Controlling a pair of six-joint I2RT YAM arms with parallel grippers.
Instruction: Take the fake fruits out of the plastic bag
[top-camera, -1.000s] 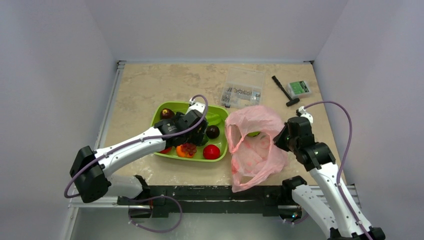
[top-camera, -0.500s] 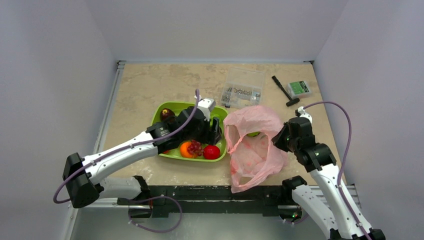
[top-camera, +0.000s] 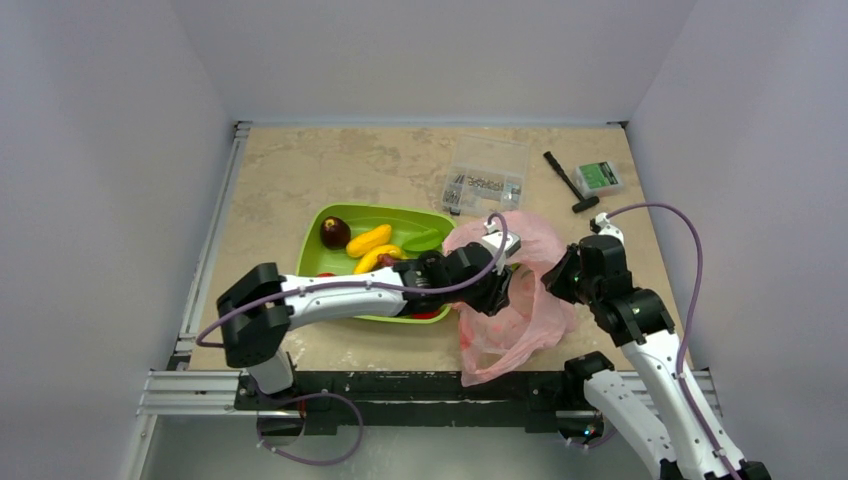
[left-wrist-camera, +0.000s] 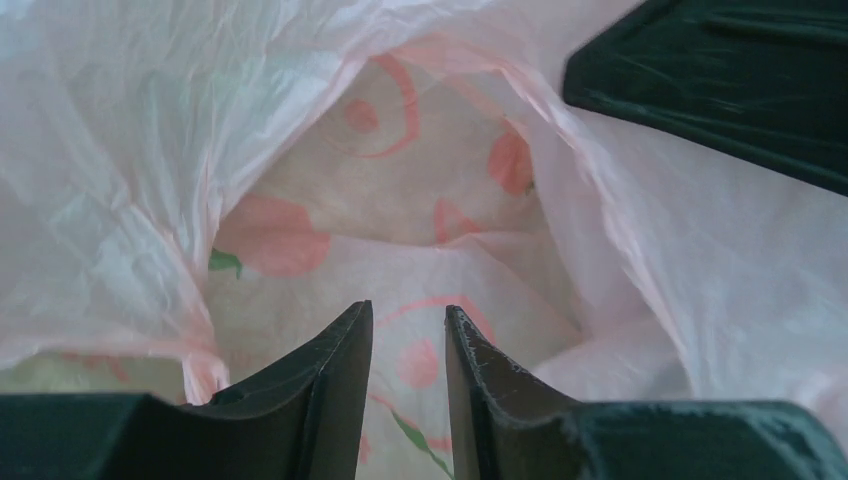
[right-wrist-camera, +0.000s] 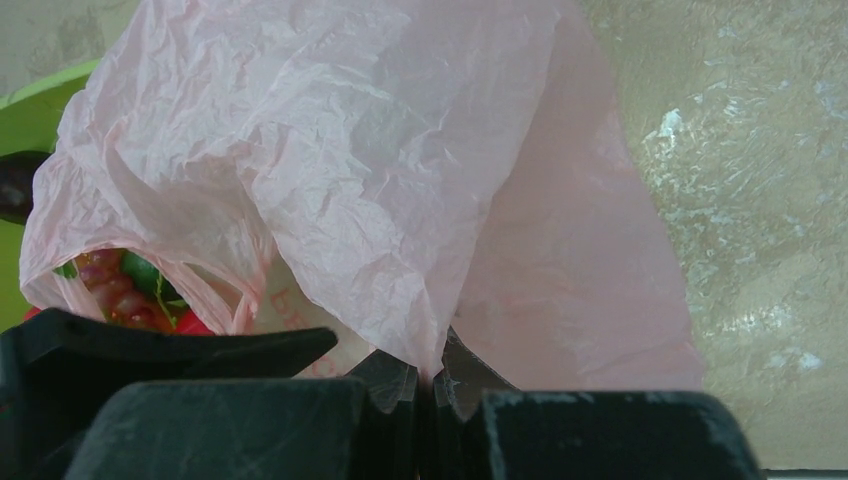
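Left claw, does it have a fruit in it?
No, the left gripper has nothing between its fingers; only the pink bag shows through the gap.

A: Far right of the beige marbled tabletop (top-camera: 300, 170)?
B: Clear hard plastic parts box (top-camera: 486, 176), black T-shaped tool (top-camera: 570, 182), small green-topped box (top-camera: 600, 177).
A: Middle?
B: Lime-green plastic tray (top-camera: 398, 217), dark maroon round fruit (top-camera: 334, 232) inside it.

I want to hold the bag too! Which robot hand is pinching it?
The right gripper: it is shut on the bag's edge. The left gripper only pokes into the bag's mouth, slightly open, gripping nothing.
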